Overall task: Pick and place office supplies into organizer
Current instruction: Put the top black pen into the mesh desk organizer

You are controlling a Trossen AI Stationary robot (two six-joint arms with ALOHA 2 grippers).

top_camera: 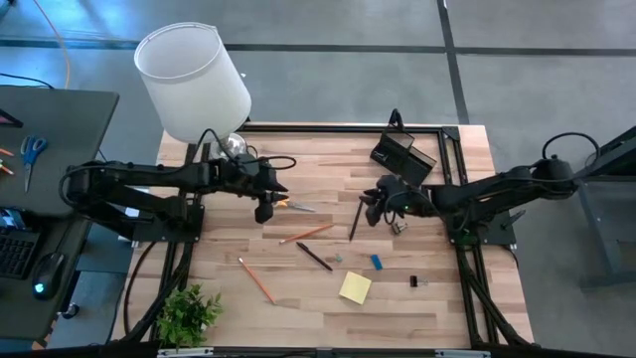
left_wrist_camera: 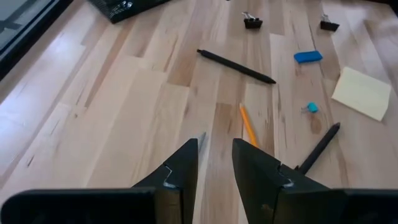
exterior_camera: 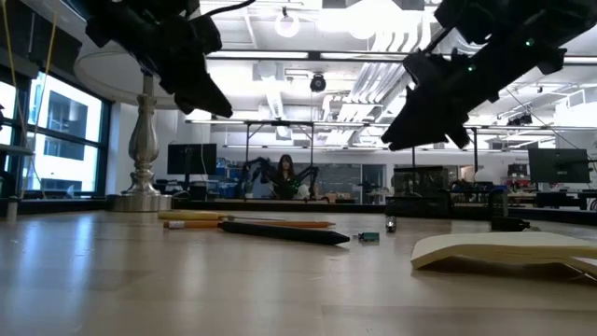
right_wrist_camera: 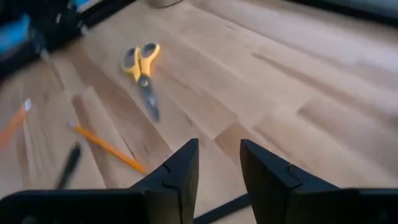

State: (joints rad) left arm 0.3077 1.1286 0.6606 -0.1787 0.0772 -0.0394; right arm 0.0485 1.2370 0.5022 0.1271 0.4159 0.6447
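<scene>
Both arms hang above the table's middle with nothing held, seemingly poised to choose a target. The left gripper and right gripper each hold their fingers slightly parted around empty air. The scissors lie just right of the left gripper. Pens, the sticky pad and eraser lie nearer. The organizer lies far right.

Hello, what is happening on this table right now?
Two robot arms hover over a wooden table strewn with office supplies. Neither hand holds anything: the left hand is near the yellow scissors, the right hand beside a black pen. The black organizer waits at the far edge; nothing looks sorted yet.
</scene>
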